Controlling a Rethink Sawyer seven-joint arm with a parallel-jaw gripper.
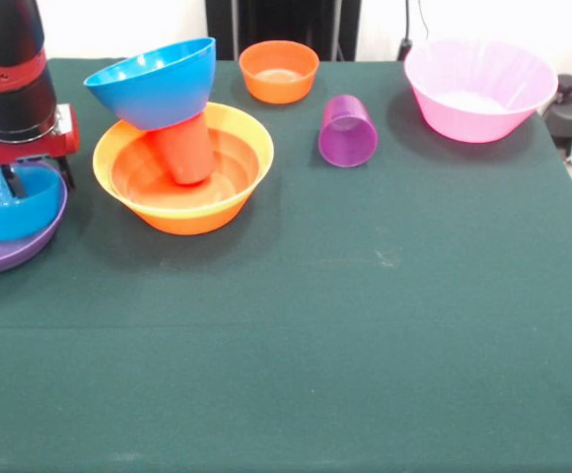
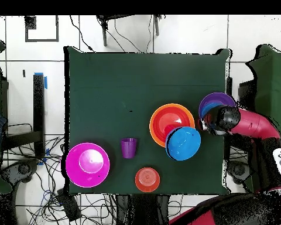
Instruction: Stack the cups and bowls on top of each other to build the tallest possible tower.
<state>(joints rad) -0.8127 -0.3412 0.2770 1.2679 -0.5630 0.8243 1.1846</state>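
The tower's base is the large orange bowl, with the red-orange bowl nested in it. The red cup stands upright inside, and the large blue bowl rests tilted on it. At the left edge of the front view, the small blue bowl sits in the purple bowl. My gripper is open, with one finger inside the small blue bowl and the other outside its rim. The purple cup lies on its side. The light blue cup is out of view.
The small orange bowl and the large pink bowl stand near the table's robot-side edge. The purple bowl overhangs the side edge of the green table. Cables lie beyond the pink bowl.
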